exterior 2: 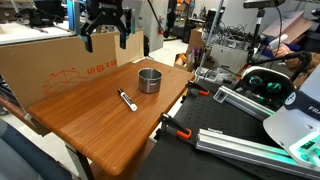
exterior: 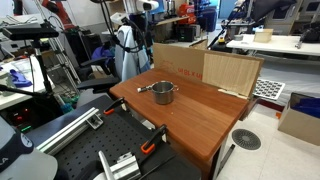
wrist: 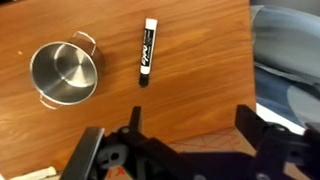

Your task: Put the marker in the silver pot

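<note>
In an exterior view the silver pot (exterior: 163, 93) sits on the wooden counter (exterior: 200, 120). There's a tiny dark sliver just beside it that I take to be the marker (exterior: 143, 88), but honestly it's too small to be sure. I can't pick my claw out of the clutter behind, so no call on it from here.

An exterior view from the other side is way clearer. My claw (exterior 2: 105, 40) hangs high over the back edge of the counter (exterior 2: 80, 125), in front of the cardboard box (exterior 2: 60, 70), with the jaws spread wide and nothing in them. The marker (exterior 2: 127, 100) lies flat on the wood, near the silver pot (exterior 2: 149, 79) but not touching it, well below me and further out toward the counter's middle.

The wrist view is the useful one. The marker (wrist: 147, 52) lies ahead of my claw (wrist: 170, 150), a touch off to the pot's side of centre. Its long axis points pretty much straight away from me, paler end farthest. That puts it crosswise to the line between my fingers (wrist: 90, 150), so I reckon little or no wrist twist is needed, just forward and down. The silver pot (wrist: 65, 72) sits beside the marker, clear of it.
</note>
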Controlling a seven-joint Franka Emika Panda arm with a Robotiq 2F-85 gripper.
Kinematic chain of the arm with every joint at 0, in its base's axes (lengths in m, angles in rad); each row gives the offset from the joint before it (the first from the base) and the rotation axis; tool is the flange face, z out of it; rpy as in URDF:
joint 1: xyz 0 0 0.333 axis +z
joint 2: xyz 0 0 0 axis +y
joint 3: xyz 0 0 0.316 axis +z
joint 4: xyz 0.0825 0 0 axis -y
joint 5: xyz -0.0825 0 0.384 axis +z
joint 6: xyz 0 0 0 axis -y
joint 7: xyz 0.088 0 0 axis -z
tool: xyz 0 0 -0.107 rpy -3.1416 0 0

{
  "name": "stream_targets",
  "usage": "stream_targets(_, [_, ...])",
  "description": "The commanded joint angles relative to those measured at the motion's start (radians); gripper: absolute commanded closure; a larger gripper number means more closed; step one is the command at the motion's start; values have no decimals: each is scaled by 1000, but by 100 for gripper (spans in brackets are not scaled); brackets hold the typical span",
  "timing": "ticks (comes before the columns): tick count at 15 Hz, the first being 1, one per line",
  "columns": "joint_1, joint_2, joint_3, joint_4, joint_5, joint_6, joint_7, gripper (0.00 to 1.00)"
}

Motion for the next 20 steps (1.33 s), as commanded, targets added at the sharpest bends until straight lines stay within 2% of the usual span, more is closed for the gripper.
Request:
stream_targets(1, [40,110,-57,72,-44,24,46,0])
stream_targets(7, [84,269,-115,155,-27,22,16,0])
stream_targets(20, [205,495,-250,270,-66,14,64,0])
